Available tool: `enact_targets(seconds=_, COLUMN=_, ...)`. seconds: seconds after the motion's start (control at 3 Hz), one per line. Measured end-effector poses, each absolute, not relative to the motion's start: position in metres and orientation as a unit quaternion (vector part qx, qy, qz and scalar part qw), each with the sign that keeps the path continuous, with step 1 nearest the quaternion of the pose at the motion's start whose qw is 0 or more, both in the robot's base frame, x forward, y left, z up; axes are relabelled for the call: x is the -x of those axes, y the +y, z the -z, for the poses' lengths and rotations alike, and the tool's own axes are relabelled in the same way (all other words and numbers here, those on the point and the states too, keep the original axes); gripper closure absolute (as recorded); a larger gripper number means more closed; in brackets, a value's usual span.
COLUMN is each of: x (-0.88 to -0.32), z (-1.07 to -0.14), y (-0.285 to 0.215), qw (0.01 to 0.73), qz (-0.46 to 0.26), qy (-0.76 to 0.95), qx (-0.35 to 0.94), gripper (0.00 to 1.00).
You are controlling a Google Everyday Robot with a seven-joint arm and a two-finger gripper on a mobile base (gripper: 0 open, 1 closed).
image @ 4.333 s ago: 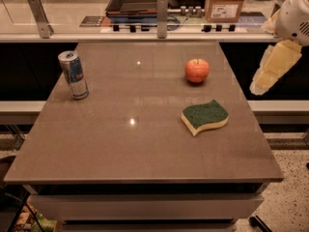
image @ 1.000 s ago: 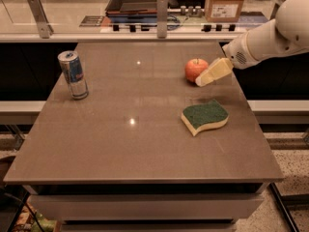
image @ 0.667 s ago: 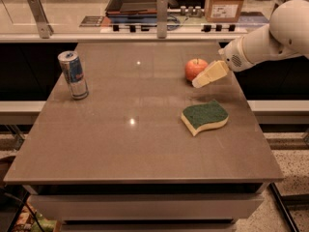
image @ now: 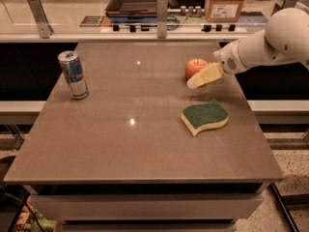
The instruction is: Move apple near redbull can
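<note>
The red-orange apple [image: 194,67] sits on the brown table [image: 120,144] at the far right. My gripper [image: 193,83] reaches in from the right on a white arm, its pale fingers [image: 204,76] just in front of the apple and partly covering its lower right side. The redbull can [image: 73,74] stands upright near the table's left edge, far from the apple.
A green-and-yellow wavy sponge [image: 204,116] lies on the table in front of the apple. Behind the table runs a counter with a dark tray [image: 136,1], a cardboard box [image: 226,2] and metal posts [image: 162,16].
My arm has swung in from the right side to the apple. In the last second the gripper has crept a little further left and down beside the apple. The apple, can and sponge have not moved.
</note>
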State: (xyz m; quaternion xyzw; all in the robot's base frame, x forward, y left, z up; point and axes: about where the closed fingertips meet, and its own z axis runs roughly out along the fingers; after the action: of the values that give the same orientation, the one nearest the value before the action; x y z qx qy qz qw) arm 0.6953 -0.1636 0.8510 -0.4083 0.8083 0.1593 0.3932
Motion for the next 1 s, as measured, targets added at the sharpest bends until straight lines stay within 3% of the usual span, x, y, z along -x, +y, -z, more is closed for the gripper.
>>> enact_targets(seconds=0.67, x=-0.702, z=-0.843, y=-0.143, qw=0.405, qz=-0.189, qy=0.795, qx=0.41, gripper=0.0)
enact_targets(seconds=1.0, x=-0.702, z=-0.841, y=-0.141, qw=0.403, qz=-0.19, qy=0.795, qx=0.411, gripper=0.18)
